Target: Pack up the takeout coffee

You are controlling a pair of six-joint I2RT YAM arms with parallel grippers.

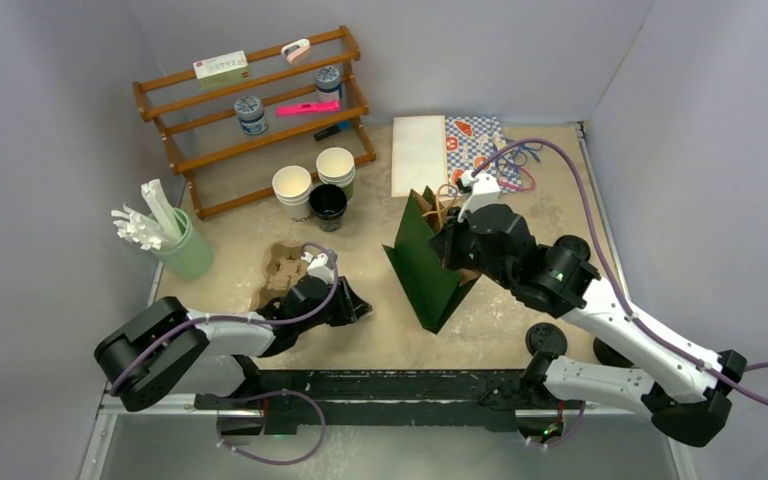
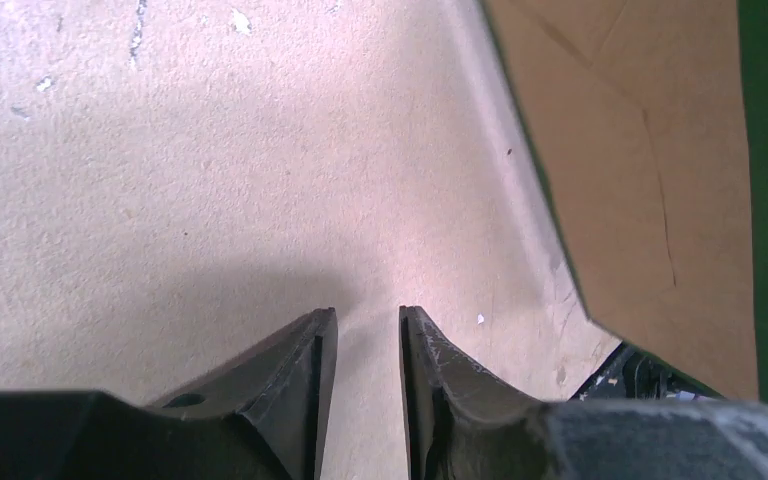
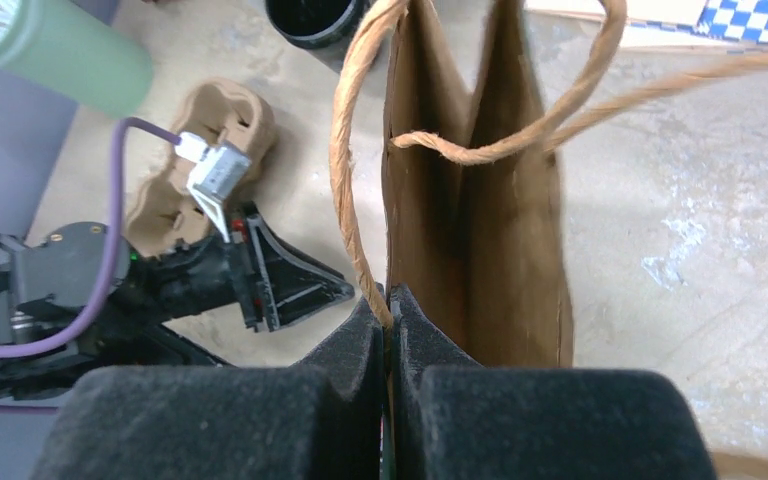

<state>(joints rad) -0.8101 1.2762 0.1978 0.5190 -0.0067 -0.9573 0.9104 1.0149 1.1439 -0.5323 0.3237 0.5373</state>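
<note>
At the table's left edge stands a green mug [image 1: 185, 255] of white utensils, with a wooden rack [image 1: 250, 195] behind it in the far-left corner. In front of the rack are two open paper cups, one pale [image 1: 292, 184] and one with an olive-green wall [image 1: 336, 165], and a black cup [image 1: 327, 203]. A moulded cup carrier [image 1: 282, 272] lies nearer the arms. The takeout coffee cannot be picked out: no cup in any view wears a lid, and the right wrist view shows nothing of it in the bag. The left gripper [image 2: 367, 315] hangs low over bare table [image 1: 390, 340] between the carrier and the bag, its fingers only narrowly apart and empty. To its right is the green paper bag [image 1: 425, 270], with its mouth and twine handles [image 3: 345, 150] towards the far edge. The right gripper [image 3: 390, 300] is clamped on the bag's rim, and the mouth stands partly open. If the coffee is one of the cups by the rack, it stands upright, farther back and to the left of the left gripper. The left arm is then the nearer one, and the bag would probably need spreading wider first.
</note>
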